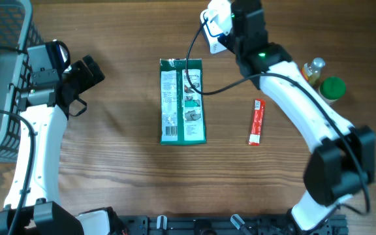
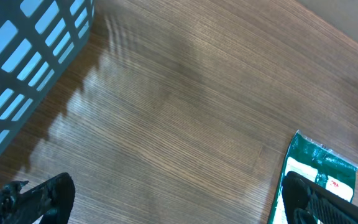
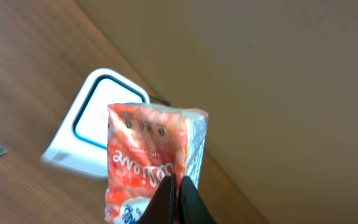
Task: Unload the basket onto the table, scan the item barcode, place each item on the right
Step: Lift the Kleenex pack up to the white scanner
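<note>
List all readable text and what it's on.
Orange packet: white script, upside down, blurred, unreadable.
Green pouch: print too small.
Red sachet: too small.
Bottle label: too small.
Nothing readable anywhere.

packet (image 3: 148, 162): orange-red, white lettering, white side. scanner (image 3: 101, 121): white, dark ring. pouch (image 1: 183, 100): green, white panels. sachet (image 1: 257, 122), 3 o'clock of pouch: red. basket (image 1: 5, 26): grey lattice. table (image 1: 123, 176): brown woodgrain.
</note>
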`<control>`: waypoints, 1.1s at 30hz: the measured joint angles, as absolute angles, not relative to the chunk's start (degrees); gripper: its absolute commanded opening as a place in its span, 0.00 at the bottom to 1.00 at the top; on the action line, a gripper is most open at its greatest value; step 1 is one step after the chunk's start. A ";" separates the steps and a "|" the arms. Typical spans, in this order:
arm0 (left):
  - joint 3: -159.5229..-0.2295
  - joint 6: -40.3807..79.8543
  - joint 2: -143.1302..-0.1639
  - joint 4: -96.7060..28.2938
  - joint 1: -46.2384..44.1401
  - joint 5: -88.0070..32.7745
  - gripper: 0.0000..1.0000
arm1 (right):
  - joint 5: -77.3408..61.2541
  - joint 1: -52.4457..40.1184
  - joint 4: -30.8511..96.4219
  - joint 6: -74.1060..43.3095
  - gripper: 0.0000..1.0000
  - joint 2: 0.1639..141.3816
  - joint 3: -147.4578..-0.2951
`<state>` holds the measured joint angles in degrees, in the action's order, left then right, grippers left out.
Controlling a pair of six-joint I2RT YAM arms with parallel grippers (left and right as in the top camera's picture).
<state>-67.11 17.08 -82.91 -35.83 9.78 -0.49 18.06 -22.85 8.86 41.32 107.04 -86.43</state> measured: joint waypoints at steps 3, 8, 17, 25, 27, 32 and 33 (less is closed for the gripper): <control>-67.11 17.08 -82.91 -35.79 9.78 -0.49 1.00 | 19.88 -23.18 3.49 43.18 0.04 111.57 -86.46; -67.11 17.10 -82.91 -35.81 9.78 -0.51 1.00 | 21.93 -23.99 -3.92 47.83 0.04 117.16 -86.43; -67.11 17.10 -82.91 -35.79 9.78 -0.49 1.00 | 24.29 -24.12 -13.72 56.55 0.04 121.97 -86.41; -67.11 17.10 -82.91 -35.77 9.78 -0.49 1.00 | 24.25 -24.12 -14.70 57.39 0.04 124.66 -86.41; -67.11 17.10 -82.91 -35.77 9.78 -0.49 1.00 | 24.25 -24.12 -15.16 57.01 0.04 125.21 -86.41; -67.11 17.08 -82.91 -35.77 9.78 -0.49 1.00 | 24.64 -24.14 -16.69 49.82 0.04 125.14 -86.41; -67.11 17.10 -82.91 -35.79 9.78 -0.49 1.00 | 24.67 -24.14 -15.73 48.16 0.04 124.75 -86.41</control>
